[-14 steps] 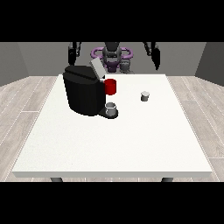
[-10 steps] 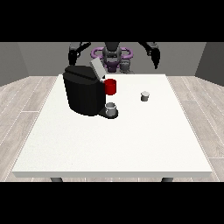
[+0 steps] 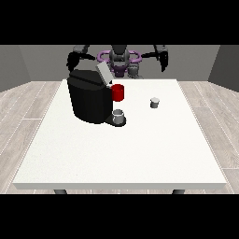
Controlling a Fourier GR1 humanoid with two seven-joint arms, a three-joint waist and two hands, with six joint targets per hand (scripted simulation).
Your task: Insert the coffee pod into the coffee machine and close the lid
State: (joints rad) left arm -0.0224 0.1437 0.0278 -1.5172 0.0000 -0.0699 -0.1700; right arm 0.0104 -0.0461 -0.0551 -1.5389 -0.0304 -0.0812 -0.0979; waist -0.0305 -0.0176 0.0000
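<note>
Pod (image 3: 154, 102) upright on the table (image 3: 121, 149), right of the machine (image 3: 91, 95) with lid (image 3: 103, 73) raised, well apart from both hands. Hand at the view's right (image 3: 163, 59) held high behind, nothing in it; finger spread impossible to tell. Hand at the view's left (image 3: 72, 60) likewise. Best lowered straight over the pod, closing around its sides to avoid tipping.

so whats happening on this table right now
A humanoid robot stands behind a white table holding nothing. The coffee machine has its lid up, and the coffee pod sits untouched on the table. The hand at the view's right is raised above the far edge.
</note>
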